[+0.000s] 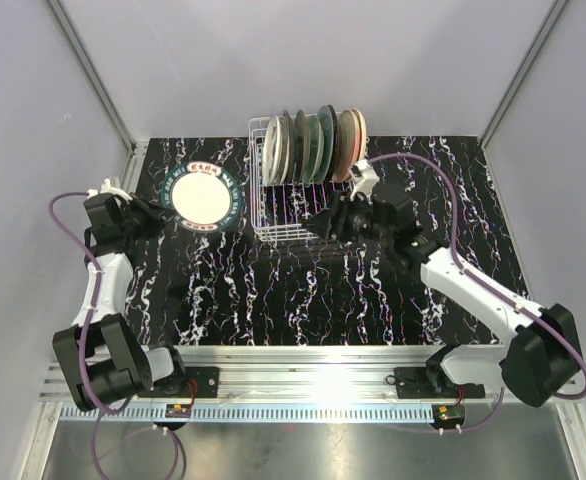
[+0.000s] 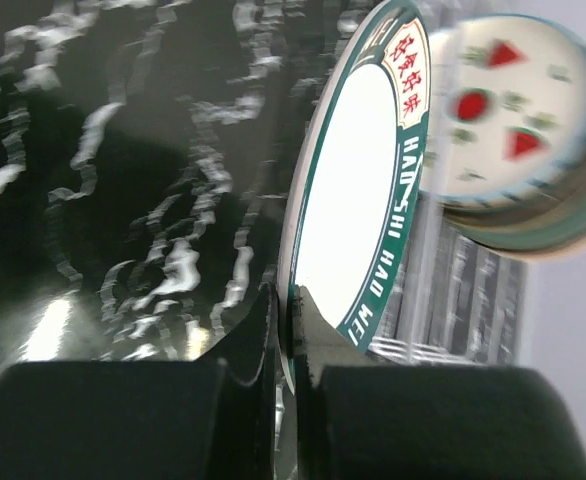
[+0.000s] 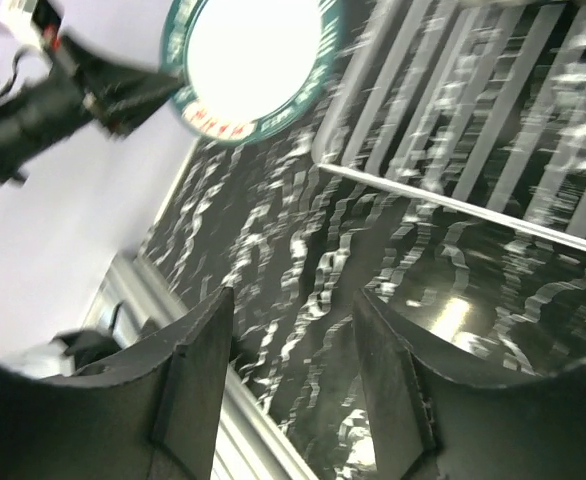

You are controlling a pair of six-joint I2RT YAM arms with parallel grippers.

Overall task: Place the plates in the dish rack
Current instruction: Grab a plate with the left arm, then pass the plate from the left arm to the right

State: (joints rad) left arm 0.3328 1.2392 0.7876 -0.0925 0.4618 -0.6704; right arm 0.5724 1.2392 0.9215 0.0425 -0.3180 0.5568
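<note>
left arm bent inward — fingers pinching plate rim

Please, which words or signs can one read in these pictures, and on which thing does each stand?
"HAO SHI HAO WEI", white letters on the green rim of the plate in the left gripper.
Red Chinese characters on that rim: "好食好味".
Other plates in the rack: no text legible.

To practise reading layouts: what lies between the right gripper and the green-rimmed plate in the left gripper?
The empty front end of the dish rack, shown in the top view.
</note>
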